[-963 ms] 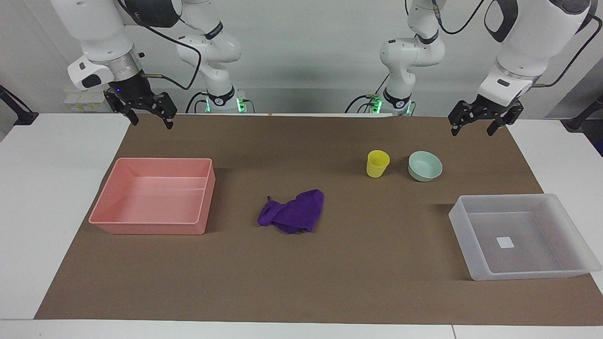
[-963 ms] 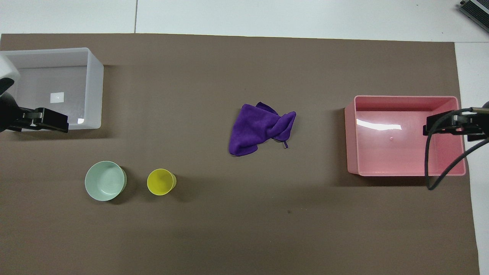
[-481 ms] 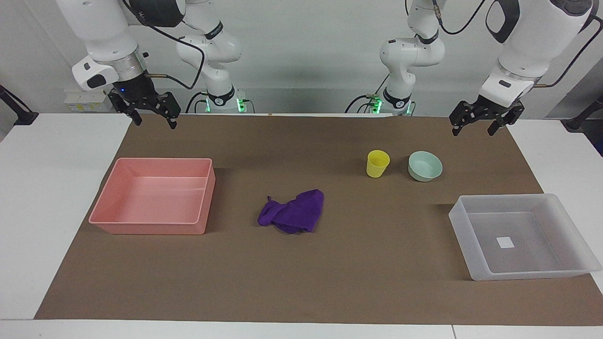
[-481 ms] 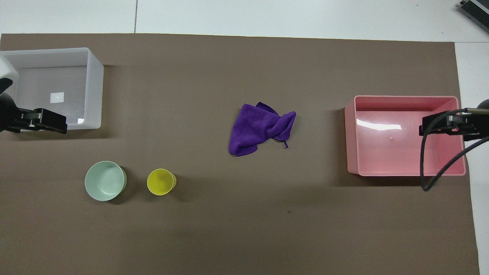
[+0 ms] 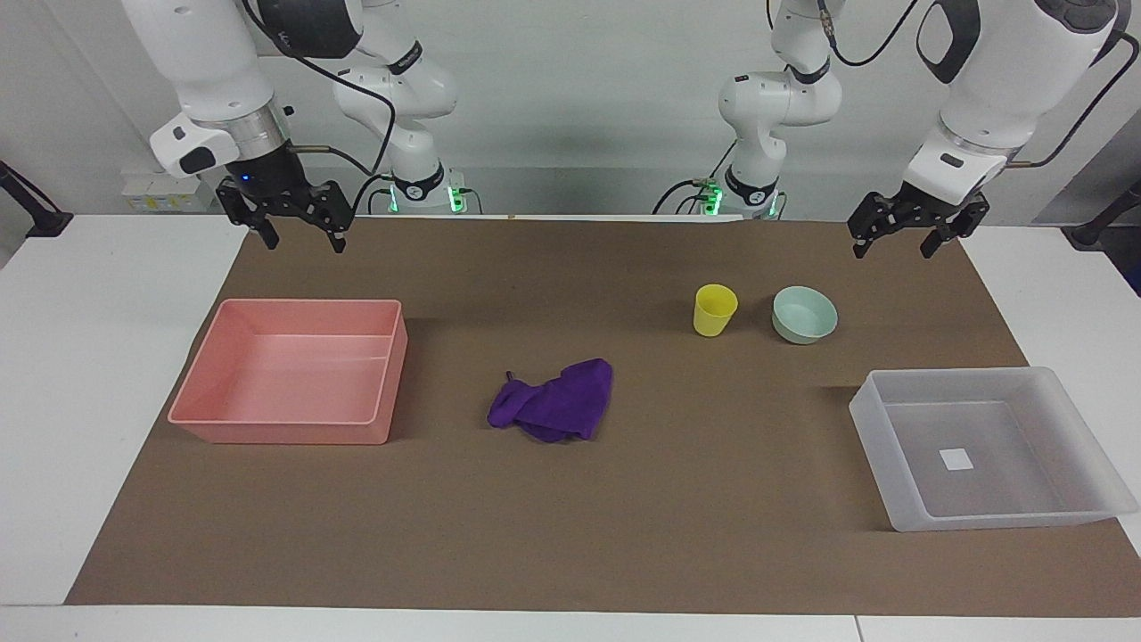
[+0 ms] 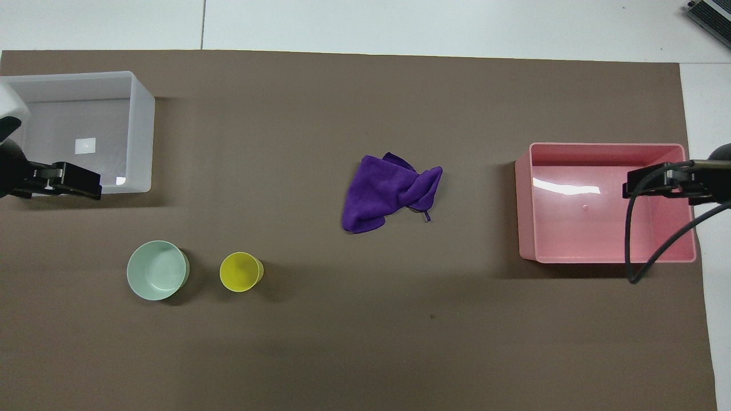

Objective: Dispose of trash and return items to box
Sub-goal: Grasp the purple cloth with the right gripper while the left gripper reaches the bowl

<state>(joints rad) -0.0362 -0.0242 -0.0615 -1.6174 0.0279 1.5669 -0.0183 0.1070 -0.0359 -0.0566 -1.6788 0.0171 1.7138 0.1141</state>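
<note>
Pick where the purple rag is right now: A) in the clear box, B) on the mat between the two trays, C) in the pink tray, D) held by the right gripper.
B: the rag lies bare on the mat, apart from the pink tray and the clear box, with both grippers raised away from it.

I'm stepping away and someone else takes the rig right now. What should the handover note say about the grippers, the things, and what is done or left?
Left gripper: open, empty, raised over the mat's edge near the robots, at its own end.
Right gripper: open, empty, raised at its end, above the mat near the pink tray.
Purple rag: lies mid-table, untouched.
Yellow cup and mint bowl: side by side on the mat, nearer the robots than the clear box.
Clear box: holds only its white sticker.
Done: nothing.
Left: bin the rag, put cup and bowl in the box.
</note>
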